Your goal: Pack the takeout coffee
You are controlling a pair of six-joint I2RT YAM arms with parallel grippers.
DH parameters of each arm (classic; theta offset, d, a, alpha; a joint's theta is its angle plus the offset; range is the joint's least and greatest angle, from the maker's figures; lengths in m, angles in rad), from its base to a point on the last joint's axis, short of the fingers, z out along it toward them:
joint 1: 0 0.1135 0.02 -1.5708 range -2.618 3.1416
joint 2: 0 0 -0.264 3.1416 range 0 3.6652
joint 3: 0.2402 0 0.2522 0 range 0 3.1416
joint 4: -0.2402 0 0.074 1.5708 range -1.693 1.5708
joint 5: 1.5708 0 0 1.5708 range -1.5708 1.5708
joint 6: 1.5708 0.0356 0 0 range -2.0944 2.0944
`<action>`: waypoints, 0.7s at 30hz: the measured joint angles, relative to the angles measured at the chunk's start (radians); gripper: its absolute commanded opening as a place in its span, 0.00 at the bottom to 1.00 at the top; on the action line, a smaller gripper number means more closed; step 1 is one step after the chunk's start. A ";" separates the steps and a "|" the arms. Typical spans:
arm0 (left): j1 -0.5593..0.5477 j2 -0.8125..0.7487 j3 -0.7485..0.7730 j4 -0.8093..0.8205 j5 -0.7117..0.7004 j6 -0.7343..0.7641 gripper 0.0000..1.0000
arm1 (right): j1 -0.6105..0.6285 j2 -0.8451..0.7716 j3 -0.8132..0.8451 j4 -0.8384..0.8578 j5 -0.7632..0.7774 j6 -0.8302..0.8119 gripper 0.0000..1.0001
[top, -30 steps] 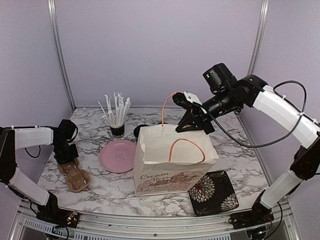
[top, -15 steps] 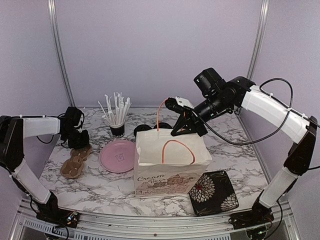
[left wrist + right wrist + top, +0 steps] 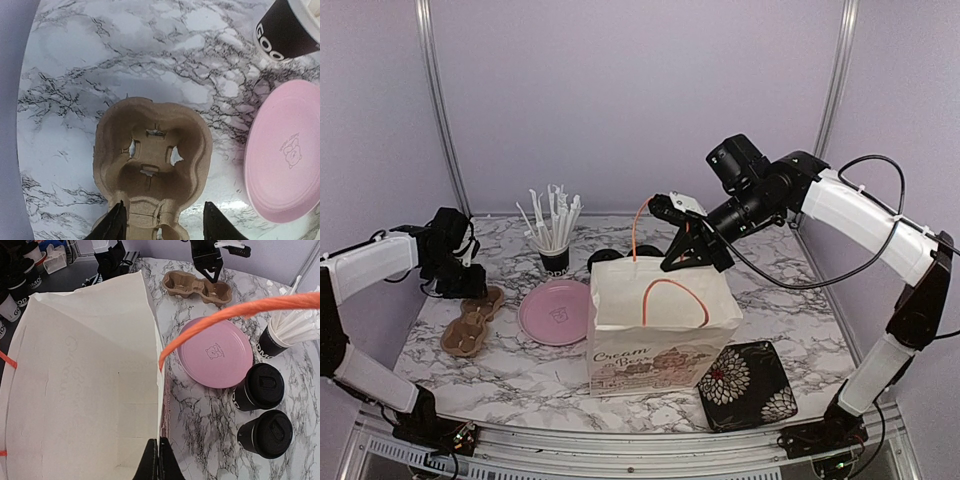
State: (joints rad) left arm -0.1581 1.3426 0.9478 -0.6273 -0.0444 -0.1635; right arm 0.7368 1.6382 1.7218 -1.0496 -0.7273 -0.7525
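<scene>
Two black lidded takeout coffee cups (image 3: 260, 387) (image 3: 267, 434) stand side by side behind the paper bag (image 3: 660, 330); the top view shows only their lids (image 3: 603, 262). My right gripper (image 3: 159, 460) is shut on the bag's back rim, holding it upright beside the orange handle (image 3: 235, 312); from above it sits at the bag's far edge (image 3: 695, 255). My left gripper (image 3: 162, 227) hangs open over the brown pulp cup carrier (image 3: 152, 160), a finger on each side and apart from it. The carrier (image 3: 470, 322) lies flat at the table's left.
A black cup full of white sticks (image 3: 554, 258) stands at the back, with a pink plate (image 3: 557, 312) in front of it, right of the carrier. A black floral dish (image 3: 748, 385) lies at the bag's front right. Walls close the left, back and right.
My left gripper has set the carrier down flat on the table, opened and drawn back a little. The right gripper shifted the bag's rim slightly left, then stayed still.
</scene>
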 measured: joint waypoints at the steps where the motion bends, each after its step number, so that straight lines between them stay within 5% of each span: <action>1: 0.000 0.021 0.000 -0.013 0.000 0.014 0.56 | 0.000 0.000 0.000 -0.001 0.000 0.000 0.00; 21: 0.006 0.085 0.001 -0.080 -0.068 0.091 0.43 | 0.001 0.022 0.002 -0.017 -0.001 -0.008 0.00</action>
State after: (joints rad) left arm -0.1524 1.4281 0.9485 -0.7074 -0.1127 -0.0727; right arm 0.7380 1.6604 1.7241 -1.0664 -0.7284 -0.7605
